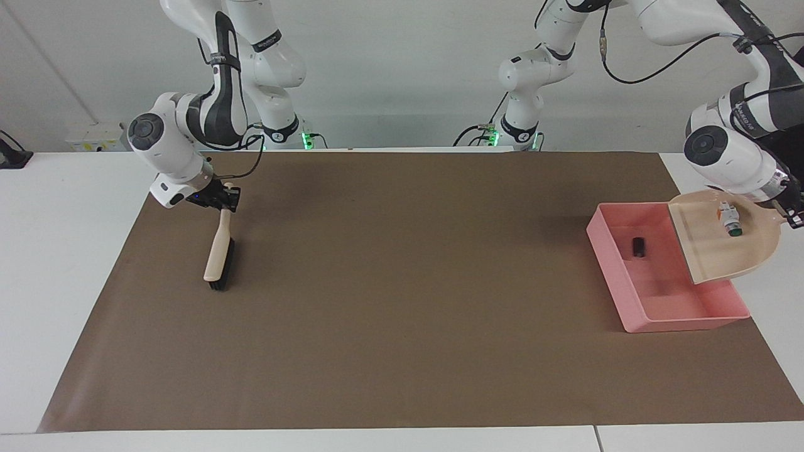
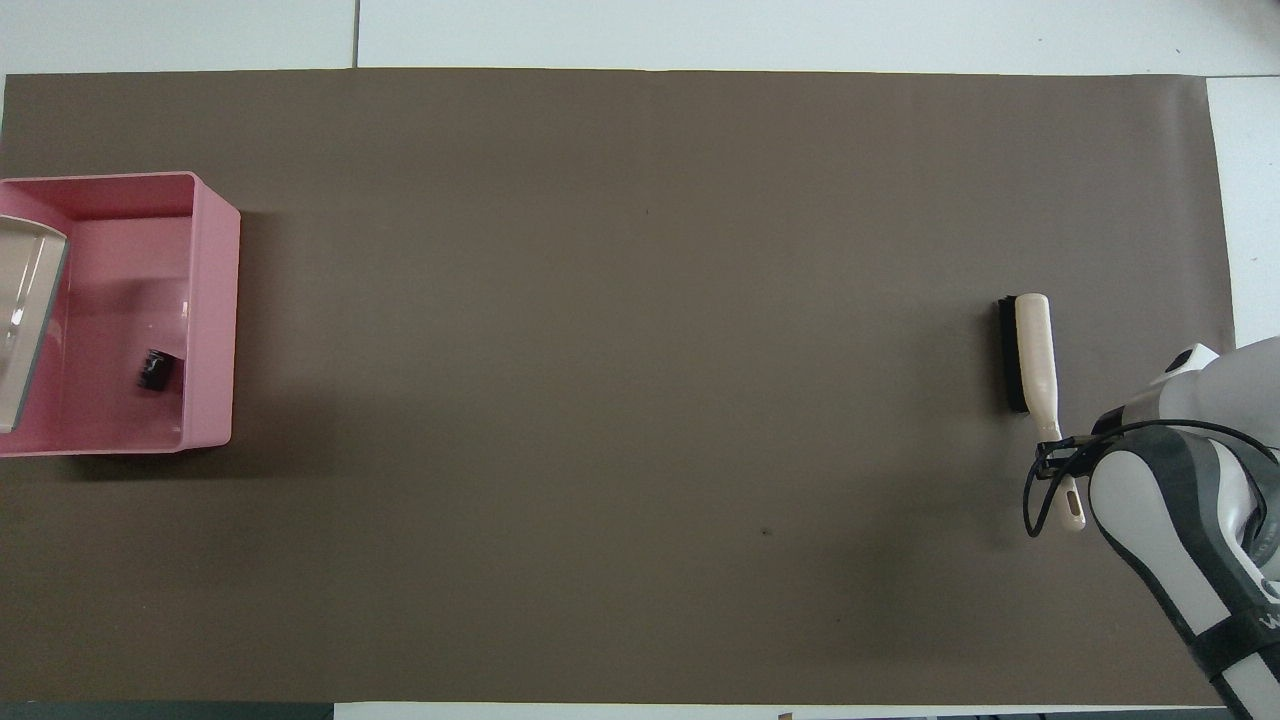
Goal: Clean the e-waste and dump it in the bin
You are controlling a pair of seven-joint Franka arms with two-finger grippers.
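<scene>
The pink bin (image 1: 684, 324) (image 2: 212, 320) sits at the left arm's end of the table. My left gripper (image 1: 793, 217) is shut on the handle of the beige dustpan (image 1: 722, 254) (image 2: 20, 320), which is tipped steeply over the bin. One piece of e-waste, the dark cylinder (image 1: 639, 247) (image 2: 153, 370), lies on the bin floor. The white-and-green piece (image 1: 729, 220) still sits high in the pan. My right gripper (image 1: 221, 199) (image 2: 1065, 455) is shut on the handle of a beige brush (image 1: 218, 257) (image 2: 1030, 350), whose black bristles are held just above the mat.
A brown mat (image 1: 402, 282) covers most of the white table. The bin stands at the mat's edge toward the left arm's end; the brush is near the right arm's end. The right arm's elbow fills a lower corner of the overhead view.
</scene>
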